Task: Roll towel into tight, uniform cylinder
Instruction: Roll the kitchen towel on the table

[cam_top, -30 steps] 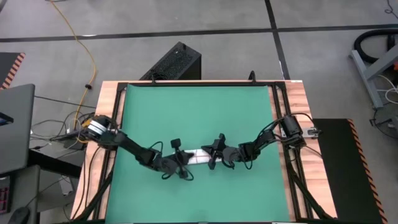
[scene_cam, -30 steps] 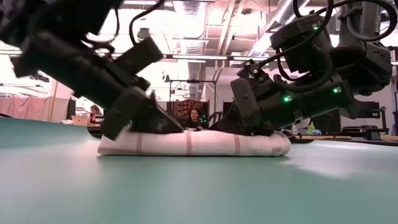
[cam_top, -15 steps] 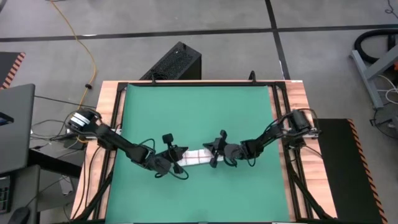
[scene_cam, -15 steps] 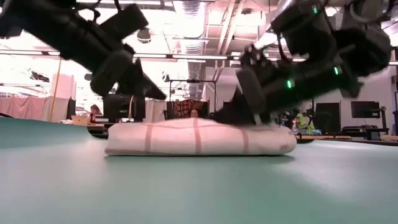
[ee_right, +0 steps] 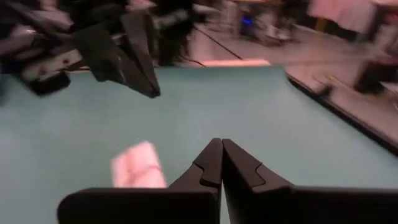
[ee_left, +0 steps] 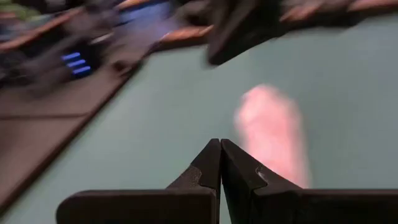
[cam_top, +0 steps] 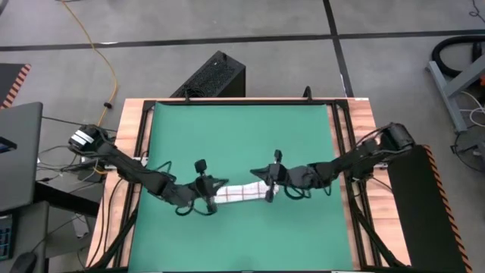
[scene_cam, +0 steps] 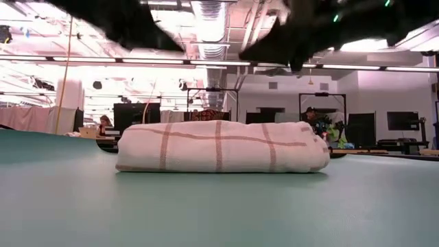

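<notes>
Both clenched, empty grippers, left [cam_top: 213, 184] and right [cam_top: 267, 182], hang above our cylinder [scene_cam: 221, 146], which we judge may slacken and unroll unheld.

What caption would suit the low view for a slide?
Rolled checked towel lies free on the green mat, with both grippers lifted above it.

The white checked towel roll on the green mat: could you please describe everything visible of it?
The white soft cloth roll with thin dark red grid lines lies on its side on the green mat, a short, slightly flattened cylinder with rounded ends. In the low view nothing touches it; both dark grippers hang above it, clear of the cloth.
</notes>
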Motion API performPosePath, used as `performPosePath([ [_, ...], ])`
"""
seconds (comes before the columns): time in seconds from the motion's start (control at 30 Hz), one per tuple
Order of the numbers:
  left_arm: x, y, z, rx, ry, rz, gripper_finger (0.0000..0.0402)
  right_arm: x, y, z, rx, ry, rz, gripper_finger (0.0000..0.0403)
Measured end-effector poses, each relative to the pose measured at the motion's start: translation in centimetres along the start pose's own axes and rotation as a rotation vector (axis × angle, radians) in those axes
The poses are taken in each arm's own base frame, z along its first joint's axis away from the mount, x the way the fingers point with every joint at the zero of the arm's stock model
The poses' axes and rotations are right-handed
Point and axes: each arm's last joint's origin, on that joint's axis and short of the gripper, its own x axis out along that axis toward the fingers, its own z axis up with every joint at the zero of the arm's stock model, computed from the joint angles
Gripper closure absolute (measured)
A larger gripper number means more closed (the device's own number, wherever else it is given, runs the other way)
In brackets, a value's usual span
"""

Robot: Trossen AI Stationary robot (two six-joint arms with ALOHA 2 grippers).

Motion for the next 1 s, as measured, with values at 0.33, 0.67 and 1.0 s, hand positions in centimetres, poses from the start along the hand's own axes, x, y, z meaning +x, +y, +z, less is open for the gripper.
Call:
performPosePath([
  [0.33, 0.5, -3.5, -0.3, 0.022, -0.143, -0.332, 0.0402, 0.4, 2.7, -2.3, -0.056, 0.009, 0.218, 0.0388],
  [0.67, 5.2, -3.9, -5.6, 0.016, 0.03, -0.218, 0.0401, 4.0, 0.1, -6.4, 0.066, 0.113, 0.244, 0.0385],
  [1.0, 5.6, -1.1, -9.6, -0.053, 0.151, -0.118, 0.0402, 5.5, -1.2, -10.2, 0.118, 0.234, 0.179, 0.0386],
])
